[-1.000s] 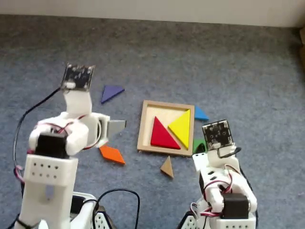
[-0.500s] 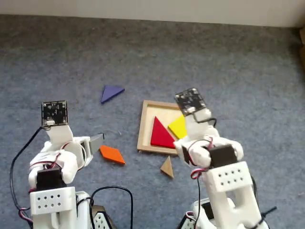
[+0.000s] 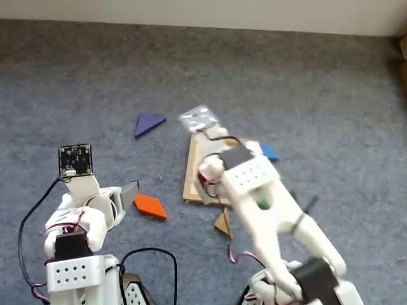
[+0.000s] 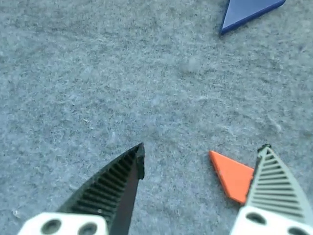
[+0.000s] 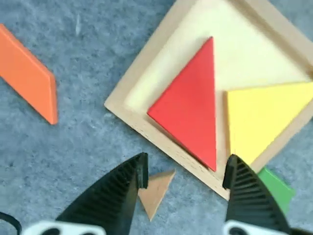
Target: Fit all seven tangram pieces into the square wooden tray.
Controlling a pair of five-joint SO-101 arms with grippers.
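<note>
The square wooden tray (image 5: 244,49) holds a red triangle (image 5: 193,122) and a yellow triangle (image 5: 261,115). My right gripper (image 5: 187,159) is open and hangs above the tray's near edge, over the red triangle's corner. The right arm (image 3: 254,184) covers most of the tray (image 3: 189,184) in the high view. Just outside that edge lies a tan triangle (image 5: 155,188) (image 3: 222,222), and outside the right edge, by the near corner, a green piece (image 5: 276,186). My left gripper (image 4: 203,147) (image 3: 131,189) is open, low over the carpet, with the orange parallelogram (image 4: 234,176) (image 3: 150,206) beside one finger. A purple triangle (image 4: 247,11) (image 3: 149,124) lies farther off.
A blue piece (image 3: 268,152) lies on the carpet at the tray's far right side. The orange parallelogram (image 5: 27,78) is also seen left of the tray. Grey carpet covers the whole table, open at the back and on the far right.
The right arm sank a little and stretched forward over the tray. The left arm drew back and dropped towards the orange parallelogram.
</note>
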